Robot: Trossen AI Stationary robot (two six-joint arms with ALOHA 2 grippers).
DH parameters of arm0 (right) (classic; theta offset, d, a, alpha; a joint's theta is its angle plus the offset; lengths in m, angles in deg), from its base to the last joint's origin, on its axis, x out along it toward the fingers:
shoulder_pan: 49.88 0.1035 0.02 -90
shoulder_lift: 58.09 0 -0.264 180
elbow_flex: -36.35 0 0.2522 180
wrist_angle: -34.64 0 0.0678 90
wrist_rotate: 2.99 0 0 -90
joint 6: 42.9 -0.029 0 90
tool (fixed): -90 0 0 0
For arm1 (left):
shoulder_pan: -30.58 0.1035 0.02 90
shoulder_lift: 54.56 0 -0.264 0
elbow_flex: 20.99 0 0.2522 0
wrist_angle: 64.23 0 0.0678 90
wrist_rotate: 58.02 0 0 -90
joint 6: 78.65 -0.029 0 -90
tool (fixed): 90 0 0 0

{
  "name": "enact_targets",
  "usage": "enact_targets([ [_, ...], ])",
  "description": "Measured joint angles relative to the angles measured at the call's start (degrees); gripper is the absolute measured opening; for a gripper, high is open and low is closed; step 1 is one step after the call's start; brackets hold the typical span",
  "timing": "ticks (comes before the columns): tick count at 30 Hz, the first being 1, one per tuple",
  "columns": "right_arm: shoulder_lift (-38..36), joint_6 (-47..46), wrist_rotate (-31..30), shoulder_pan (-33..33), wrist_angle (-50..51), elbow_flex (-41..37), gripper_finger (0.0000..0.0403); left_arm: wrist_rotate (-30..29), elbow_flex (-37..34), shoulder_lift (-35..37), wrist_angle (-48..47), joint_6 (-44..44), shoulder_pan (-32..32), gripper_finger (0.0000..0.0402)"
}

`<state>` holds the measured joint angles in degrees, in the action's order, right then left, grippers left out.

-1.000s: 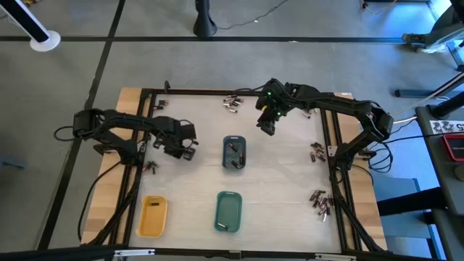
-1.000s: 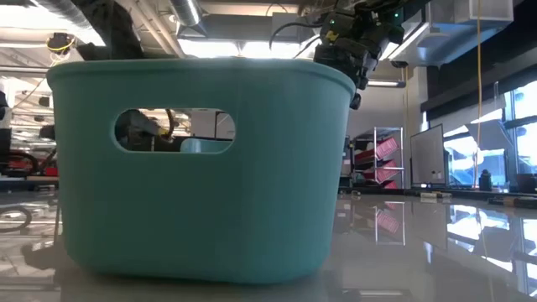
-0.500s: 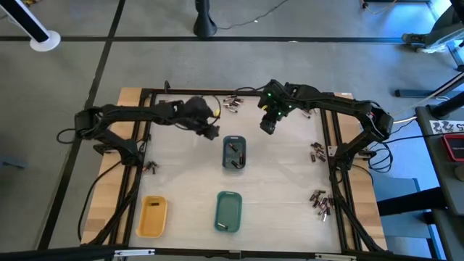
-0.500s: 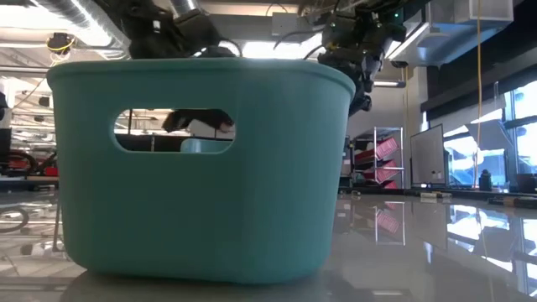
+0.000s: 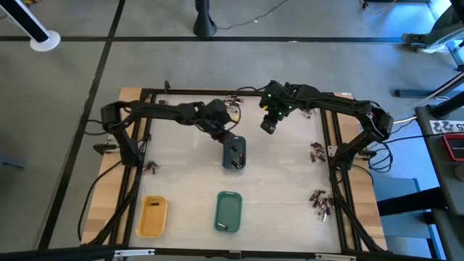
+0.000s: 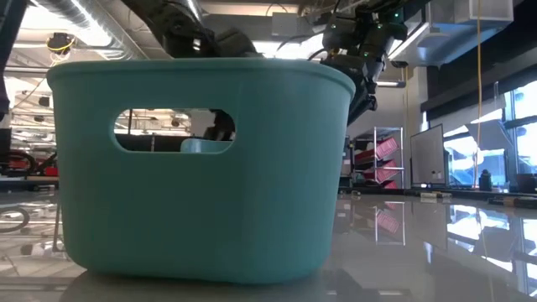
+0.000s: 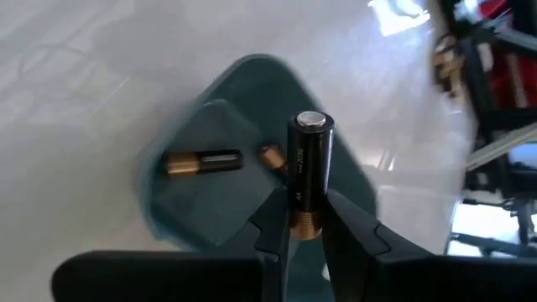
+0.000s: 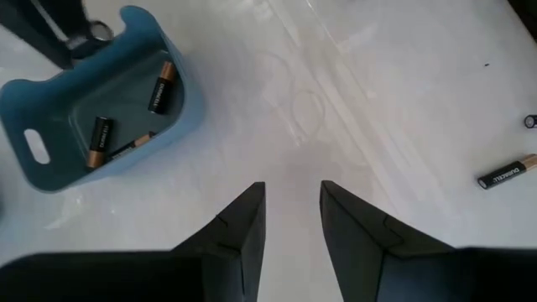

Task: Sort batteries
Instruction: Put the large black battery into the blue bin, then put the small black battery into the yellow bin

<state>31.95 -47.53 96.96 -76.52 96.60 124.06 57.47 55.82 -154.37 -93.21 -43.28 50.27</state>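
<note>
My left gripper (image 5: 230, 138) hangs over the grey-blue tray (image 5: 233, 154), shut on a black battery with a copper end (image 7: 308, 164). In the tray (image 7: 235, 101) lie loose batteries (image 7: 201, 161); the right wrist view shows three (image 8: 99, 141) lying on its floor. My right gripper (image 5: 268, 127) hovers just right of and beyond that tray, open, with bare table between its fingers (image 8: 292, 210). More batteries lie in small clusters on the table at the far edge (image 5: 232, 104), the right side (image 5: 317, 150) and the near right (image 5: 320, 203). My left gripper pinches the battery's copper end (image 7: 304, 221) between its two fingers (image 7: 273, 228). The rest of the battery sticks out past the fingertips, in line with them, silvery cap (image 7: 311, 120) foremost. The fingers slant down from the table's left. The battery is lifted clear above the tray.
A green tray (image 5: 228, 212) stands near the front middle and fills the low view (image 6: 201, 168). A yellow tray (image 5: 153, 216) sits at the front left. A few batteries lie by the left frame (image 5: 151, 167), and others lie near my right gripper.
My left gripper has swung from the table's left side toward the right, over the grey-blue tray, turning and tipping as it went, with the battery kept in its fingers. My right gripper has stayed in place with a slight turn of the wrist.
</note>
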Motion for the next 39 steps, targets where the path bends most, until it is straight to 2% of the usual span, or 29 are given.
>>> enact_targets([
  [6,0.00,-0.20,0.02,-0.01,0.00,0.00,0.0117,1.57,2.84,-1.79,-3.88,-5.64,-0.26,0.0075],
  [18,0.00,0.39,-0.02,-0.02,-0.55,0.00,0.0117,1.75,3.51,-1.54,-4.61,-9.66,0.39,0.0146],
  [25,0.00,0.65,0.02,0.00,-0.72,0.00,0.0117,1.14,3.54,3.67,-13.30,-13.84,2.32,0.0144],
  [31,0.00,1.60,0.02,-0.01,-2.84,0.00,0.0117,-7.29,3.54,7.14,-23.96,-17.36,2.51,0.0136],
  [33,0.00,1.81,0.04,-0.02,-4.12,0.00,0.0117,-9.27,3.54,7.10,-25.16,-17.70,2.51,0.0136],
  [39,0.00,1.68,-2.42,-0.70,-3.13,0.02,0.0117,-9.85,3.52,7.10,-26.76,-17.94,2.56,0.0136],
])
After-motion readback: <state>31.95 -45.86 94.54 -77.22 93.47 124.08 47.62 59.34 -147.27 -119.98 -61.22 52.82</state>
